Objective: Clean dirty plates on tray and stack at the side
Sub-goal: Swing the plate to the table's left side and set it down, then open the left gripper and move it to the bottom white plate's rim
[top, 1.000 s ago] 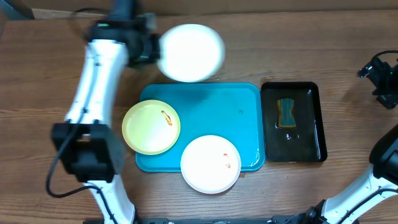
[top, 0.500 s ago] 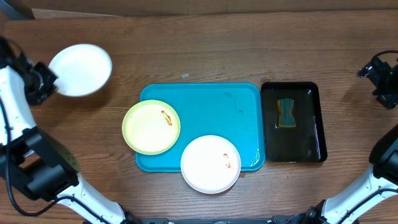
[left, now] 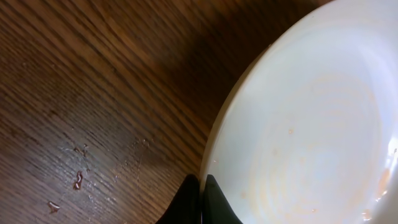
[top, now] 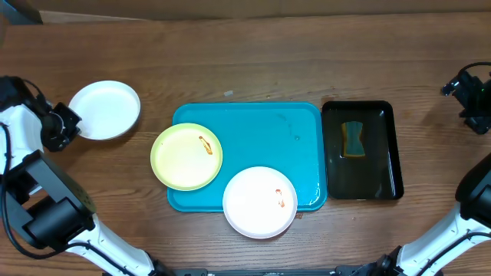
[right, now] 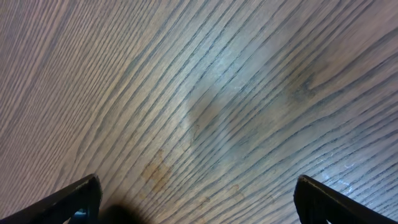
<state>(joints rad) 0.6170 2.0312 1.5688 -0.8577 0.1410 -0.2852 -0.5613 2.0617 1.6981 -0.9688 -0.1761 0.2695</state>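
My left gripper is shut on the rim of a white plate, left of the turquoise tray. In the left wrist view the two black fingertips pinch the plate's edge, which shows faint orange traces, just above the wood. A pale yellow-green plate with an orange smear lies on the tray's left side. A second white plate with a red smear lies at the tray's front and overhangs its rim. My right gripper stands open at the far right over bare wood.
A narrow black tray holding a sponge stands directly right of the turquoise tray. Small water drops lie on the wood near the held plate. The table's left edge runs close to my left arm.
My left arm has swung the white plate from behind the tray over to the far left of the table and lowered it. The right arm and the other plates have not moved.
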